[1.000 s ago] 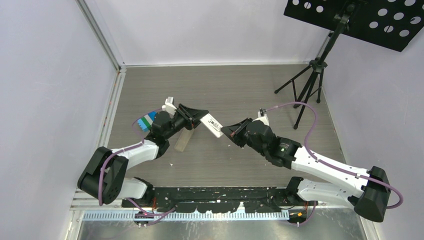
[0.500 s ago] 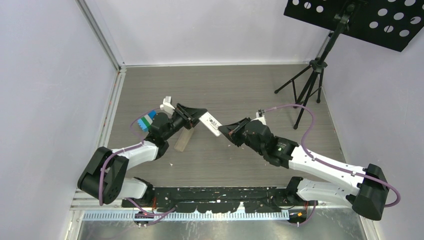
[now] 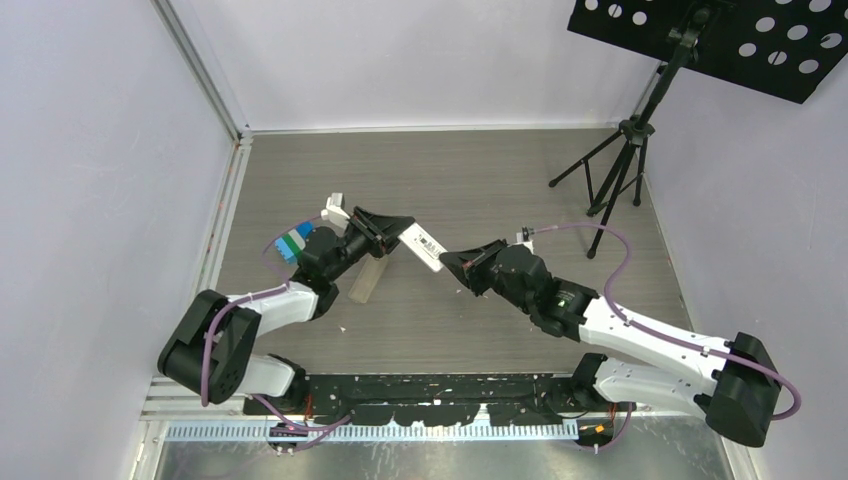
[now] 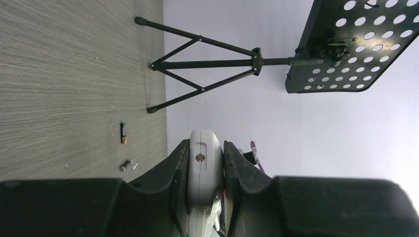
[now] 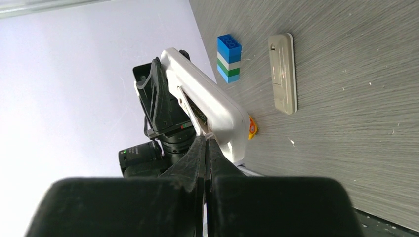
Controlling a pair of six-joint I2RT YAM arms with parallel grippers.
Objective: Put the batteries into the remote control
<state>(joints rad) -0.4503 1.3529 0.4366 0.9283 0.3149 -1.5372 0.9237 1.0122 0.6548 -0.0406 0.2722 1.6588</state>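
My left gripper is shut on the white remote control and holds it tilted above the floor. In the left wrist view the remote is pinched end-on between the fingers. In the right wrist view the remote shows its open recess. My right gripper is shut, and its tips press at the recess's lower edge. I see nothing between its jaws. Two batteries lie on the floor near the tripod's foot.
A grey-tan flat bar lies under the left gripper and also shows in the right wrist view. A blue, white and green block stack stands beside it. A black music stand tripod stands at the back right.
My right gripper has crept left and down toward the remote's lower end. The left gripper and remote stayed in place.
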